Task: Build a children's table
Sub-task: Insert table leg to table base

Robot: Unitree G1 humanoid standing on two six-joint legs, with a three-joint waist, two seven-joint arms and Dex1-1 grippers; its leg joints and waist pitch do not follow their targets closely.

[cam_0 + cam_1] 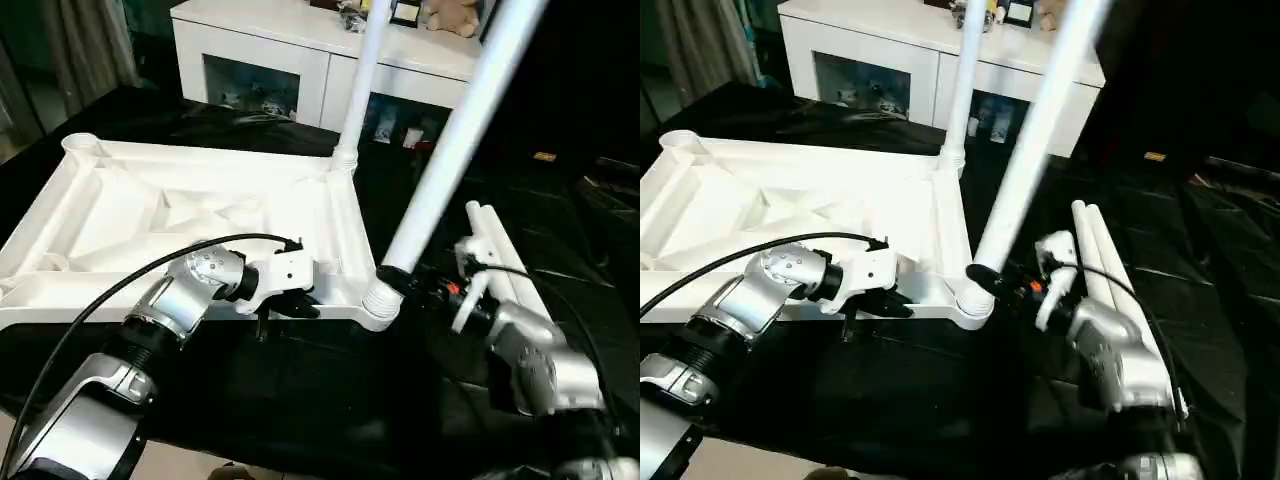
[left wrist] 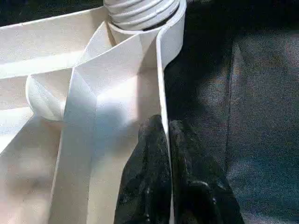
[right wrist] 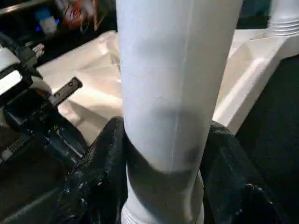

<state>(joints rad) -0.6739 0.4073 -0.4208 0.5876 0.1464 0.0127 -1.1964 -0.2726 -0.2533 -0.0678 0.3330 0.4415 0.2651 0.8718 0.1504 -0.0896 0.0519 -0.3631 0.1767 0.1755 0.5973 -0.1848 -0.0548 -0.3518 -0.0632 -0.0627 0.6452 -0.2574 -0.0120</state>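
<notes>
The tabletop [image 1: 180,215] lies underside up on the black-draped counter [image 1: 330,390]. The left tool [image 2: 164,154] pinches the tabletop's near rim, one finger on each side of the wall. The right tool [image 3: 159,182] clamps the base of a leg [image 1: 450,150] leaning in the near corner socket [image 1: 378,300]. Another leg [image 1: 362,75] stands upright in the far socket, and two spare legs [image 1: 505,265] lie just beside the right arm.
</notes>
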